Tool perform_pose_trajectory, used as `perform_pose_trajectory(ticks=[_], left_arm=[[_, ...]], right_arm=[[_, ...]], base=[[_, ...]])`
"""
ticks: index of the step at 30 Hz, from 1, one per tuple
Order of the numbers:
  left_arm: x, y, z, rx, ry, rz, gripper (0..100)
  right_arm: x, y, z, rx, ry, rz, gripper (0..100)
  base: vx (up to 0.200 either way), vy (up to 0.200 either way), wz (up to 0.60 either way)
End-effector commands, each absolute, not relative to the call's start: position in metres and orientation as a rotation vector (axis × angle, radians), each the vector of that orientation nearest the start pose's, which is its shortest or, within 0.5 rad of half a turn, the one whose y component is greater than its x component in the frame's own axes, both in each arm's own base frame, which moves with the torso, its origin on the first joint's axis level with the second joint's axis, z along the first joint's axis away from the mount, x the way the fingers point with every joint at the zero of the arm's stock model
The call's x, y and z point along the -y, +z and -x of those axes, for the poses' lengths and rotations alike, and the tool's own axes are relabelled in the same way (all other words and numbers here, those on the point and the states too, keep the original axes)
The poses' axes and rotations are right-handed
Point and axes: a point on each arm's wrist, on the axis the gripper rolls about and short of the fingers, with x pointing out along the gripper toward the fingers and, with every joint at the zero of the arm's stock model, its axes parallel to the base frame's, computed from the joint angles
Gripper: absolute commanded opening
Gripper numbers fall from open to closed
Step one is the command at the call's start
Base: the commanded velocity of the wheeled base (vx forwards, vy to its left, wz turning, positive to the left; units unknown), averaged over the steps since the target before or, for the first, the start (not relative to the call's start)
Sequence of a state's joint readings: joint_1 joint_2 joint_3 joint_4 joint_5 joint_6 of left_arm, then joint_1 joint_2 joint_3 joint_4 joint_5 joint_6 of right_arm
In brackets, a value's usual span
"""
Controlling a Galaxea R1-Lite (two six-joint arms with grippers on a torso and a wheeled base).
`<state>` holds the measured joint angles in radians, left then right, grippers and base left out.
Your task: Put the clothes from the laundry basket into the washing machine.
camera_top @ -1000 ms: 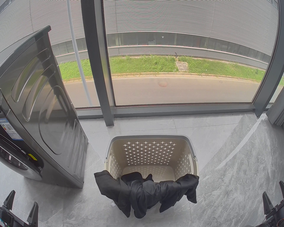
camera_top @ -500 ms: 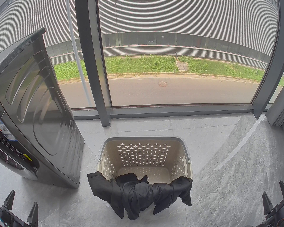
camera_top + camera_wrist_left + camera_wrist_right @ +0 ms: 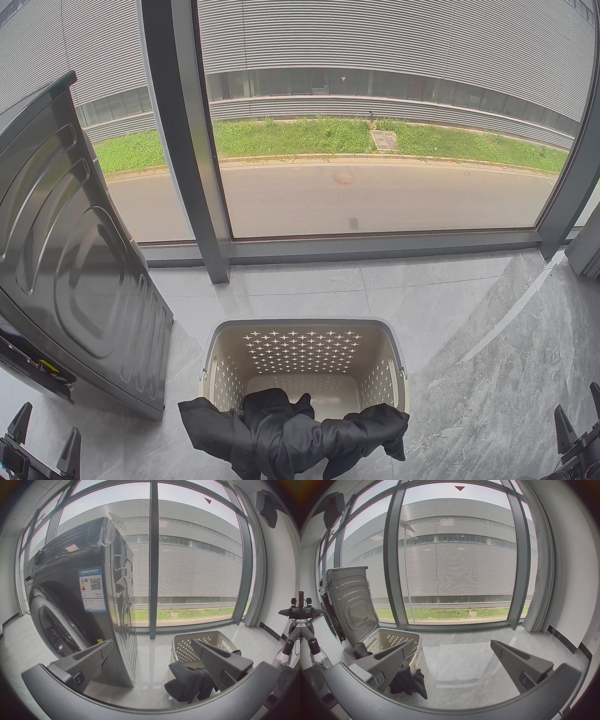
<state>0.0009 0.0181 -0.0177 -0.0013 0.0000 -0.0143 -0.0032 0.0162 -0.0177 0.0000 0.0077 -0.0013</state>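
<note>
Your left gripper [image 3: 49,431] sits low at the head view's near-left corner, with its fingers spread apart and nothing between them. The left wrist view [image 3: 151,643] shows the same wide gap. Your right gripper [image 3: 578,406] is at the near-right corner, also spread wide and holding nothing, as the right wrist view confirms [image 3: 451,644].

The black clothes [image 3: 294,434] lie between the two grippers and ahead of them, touching neither. They are nearer the left gripper's side in the left wrist view [image 3: 187,681]. They are bunched over the near rim of the laundry basket [image 3: 300,323], partly dipping inside and partly hanging down the outer wall [image 3: 407,681].

The basket is beige with star-shaped holes in its walls, and it stands upright on the grey marble floor [image 3: 487,350]. The clothes are the only load you can see in it.

The washing machine [image 3: 81,281] is dark grey and stands to your left. It is just beside the basket with a strip of floor between them. Its front faces the left gripper, showing a round door [image 3: 56,630], but you cannot tell whether that door is open.

For writing, there is a white label with a blue header [image 3: 91,589] on the machine front, carrying a square code and print too small to read. A small yellow sticker [image 3: 100,641] sits lower down.

A tall window [image 3: 375,156] with a dark post [image 3: 181,156] stands behind the basket.
</note>
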Motion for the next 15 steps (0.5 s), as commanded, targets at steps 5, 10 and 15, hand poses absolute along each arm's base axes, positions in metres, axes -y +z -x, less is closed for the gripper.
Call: perform_pose_trajectory(ticks=[5,10,15], left_arm=[[0.0,0.0756,0.0228,0.002,0.002,0.014,100],[0.0,0.0756,0.0228,0.002,0.002,0.014,100],[0.0,0.0756,0.0228,0.002,0.002,0.012,100]], right_arm=[[-0.0002,0.0757,0.0222,-0.008,0.005,0.001,100],[-0.0002,0.0757,0.0222,-0.008,0.005,0.001,100],[-0.0002,0.0757,0.0222,-0.008,0.005,0.001,100]], base=[[0.08,0.0,0.0],[0.0,0.0,0.0],[0.0,0.0,0.0]])
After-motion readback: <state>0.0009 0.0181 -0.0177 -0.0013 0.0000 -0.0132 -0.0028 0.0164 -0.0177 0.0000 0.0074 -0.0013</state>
